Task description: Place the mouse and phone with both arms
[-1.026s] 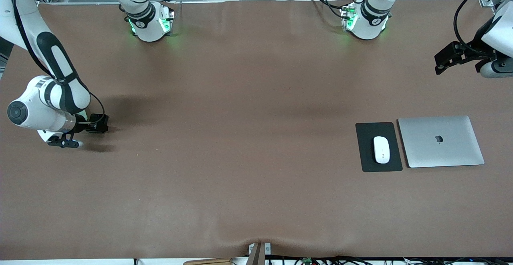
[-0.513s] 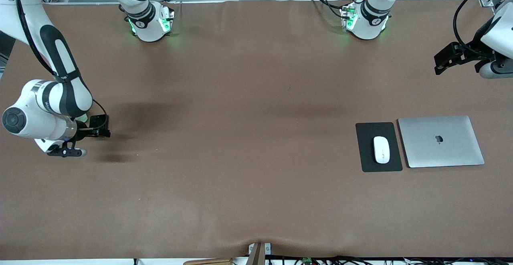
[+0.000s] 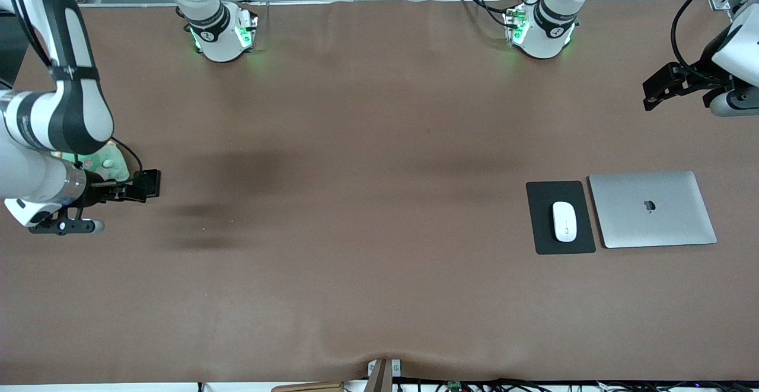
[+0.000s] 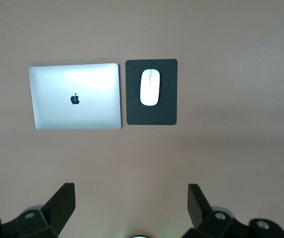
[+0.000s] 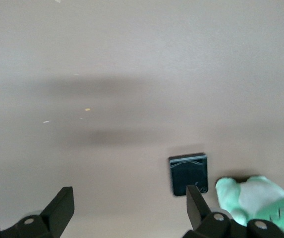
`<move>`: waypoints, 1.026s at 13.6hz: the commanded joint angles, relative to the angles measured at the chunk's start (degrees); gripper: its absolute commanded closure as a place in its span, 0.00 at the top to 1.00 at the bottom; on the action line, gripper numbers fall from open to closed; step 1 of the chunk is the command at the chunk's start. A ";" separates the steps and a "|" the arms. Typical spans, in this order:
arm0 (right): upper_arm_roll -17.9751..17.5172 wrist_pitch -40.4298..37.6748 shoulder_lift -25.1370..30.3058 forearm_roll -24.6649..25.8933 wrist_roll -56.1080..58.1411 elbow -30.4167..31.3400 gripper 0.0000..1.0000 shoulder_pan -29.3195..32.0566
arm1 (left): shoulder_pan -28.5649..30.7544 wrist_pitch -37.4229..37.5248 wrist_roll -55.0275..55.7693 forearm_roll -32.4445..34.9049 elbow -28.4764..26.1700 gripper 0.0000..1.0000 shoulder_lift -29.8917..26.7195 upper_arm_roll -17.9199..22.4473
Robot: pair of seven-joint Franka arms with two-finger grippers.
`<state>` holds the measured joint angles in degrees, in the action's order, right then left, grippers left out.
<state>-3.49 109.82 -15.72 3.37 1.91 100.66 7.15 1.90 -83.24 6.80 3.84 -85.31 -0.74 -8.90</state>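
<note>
Mouse (image 3: 564, 221) rests on its pad (image 3: 560, 244). Left end effector (image 4: 131, 208) and right end effector (image 5: 127, 208) gape, holding nothing; phone apparently in view.

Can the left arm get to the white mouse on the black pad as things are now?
Probably yes. The left gripper hangs open in the air, and nothing stands over the mouse, which lies uncovered on its pad beside the closed laptop.
</note>
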 commanded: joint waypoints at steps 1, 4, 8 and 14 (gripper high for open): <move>-0.29 -4.16 7.09 -0.38 -4.37 1.39 1.00 -3.01 | -0.06 0.01 0.15 -0.94 -0.30 1.00 -0.76 0.46; -0.38 -8.29 12.10 -4.42 -4.28 1.21 1.00 -3.63 | -0.06 0.10 0.15 -0.59 -0.39 1.00 -0.93 0.55; -0.29 -16.54 16.77 -4.43 -3.49 -2.03 1.00 -3.54 | 0.03 0.27 -0.12 -1.03 -0.47 1.00 -1.02 0.55; -0.29 -22.37 18.71 -4.34 -2.70 -5.47 1.00 -3.46 | 1.87 1.59 0.67 -4.19 -0.21 1.00 -1.02 0.63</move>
<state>-3.85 88.14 2.74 -0.21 -1.59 95.50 3.40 3.08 -82.55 6.80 1.92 -85.30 -0.74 -8.61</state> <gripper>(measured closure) 0.000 0.000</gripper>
